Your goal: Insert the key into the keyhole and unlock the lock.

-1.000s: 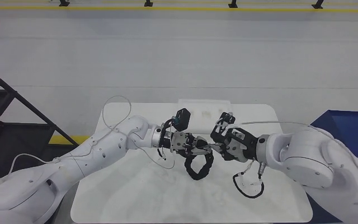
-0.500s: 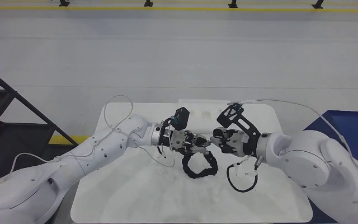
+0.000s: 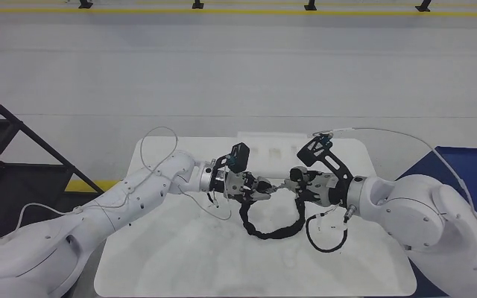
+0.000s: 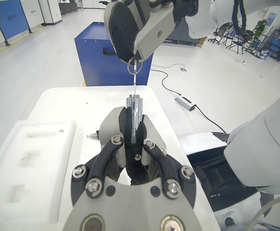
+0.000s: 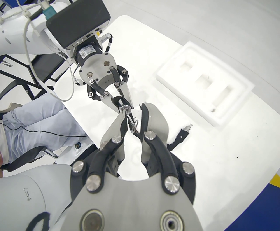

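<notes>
Open industrial hall used as a robotics lab. Indicated by a wide, pale polished floor [image 3: 223, 67] marked with a yellow line [image 3: 246, 10] at the far side. Right of the white worktable [image 3: 171, 253], a blue metal cabinet [image 4: 98, 65]; left, a black steel frame [image 3: 45, 146]. Further off: blue partition panels [image 4: 13, 17], rolling chairs [image 4: 227, 41], and a power supply [image 4: 186, 102] with its cable on the floor.
</notes>
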`<state>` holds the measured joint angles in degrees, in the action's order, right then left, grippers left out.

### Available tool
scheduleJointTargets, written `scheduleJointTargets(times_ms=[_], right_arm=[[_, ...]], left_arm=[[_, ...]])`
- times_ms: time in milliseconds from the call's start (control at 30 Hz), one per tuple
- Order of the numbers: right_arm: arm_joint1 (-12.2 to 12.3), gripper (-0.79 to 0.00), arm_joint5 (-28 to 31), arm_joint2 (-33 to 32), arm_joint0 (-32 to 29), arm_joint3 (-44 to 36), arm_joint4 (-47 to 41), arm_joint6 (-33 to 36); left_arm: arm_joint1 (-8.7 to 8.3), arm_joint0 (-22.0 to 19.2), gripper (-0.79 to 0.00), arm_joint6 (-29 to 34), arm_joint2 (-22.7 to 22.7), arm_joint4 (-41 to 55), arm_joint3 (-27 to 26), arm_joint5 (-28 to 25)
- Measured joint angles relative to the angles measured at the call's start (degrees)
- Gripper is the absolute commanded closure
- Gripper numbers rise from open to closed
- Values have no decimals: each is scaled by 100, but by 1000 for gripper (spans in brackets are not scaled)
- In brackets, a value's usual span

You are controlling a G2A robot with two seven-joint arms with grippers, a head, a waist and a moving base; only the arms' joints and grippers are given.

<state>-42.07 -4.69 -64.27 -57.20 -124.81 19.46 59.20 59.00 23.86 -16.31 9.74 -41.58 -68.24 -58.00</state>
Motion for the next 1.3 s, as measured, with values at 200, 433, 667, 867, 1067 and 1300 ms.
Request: scheduleJointTargets(times_ms=[200, 433, 667, 867, 1067, 1300], right_arm=[[34, -785, 430, -141, -120, 30, 193, 185], [58, -785, 1250, -216, -247, 22, 371, 213], [56, -785, 1851, -246, -308, 128, 418, 96], [40, -785, 2026, -226, -344, 285, 461, 17], [15, -785, 2372, -140, -330, 469, 460, -46], [-39, -785, 2853, 21, -164, 975, 454, -199]], left_arm=[[113, 98, 0, 181, 0, -89, 433, 0], [357, 189, 0, 518, 0, -284, 1138, 0], [715, 306, 0, 762, 0, -682, 1792, 0], [1044, 355, 0, 1144, 0, -1294, 2271, 100], [1335, 367, -785, 1131, 14, -1603, 2645, 21], [1537, 279, -785, 998, 61, -1736, 2945, 0]])
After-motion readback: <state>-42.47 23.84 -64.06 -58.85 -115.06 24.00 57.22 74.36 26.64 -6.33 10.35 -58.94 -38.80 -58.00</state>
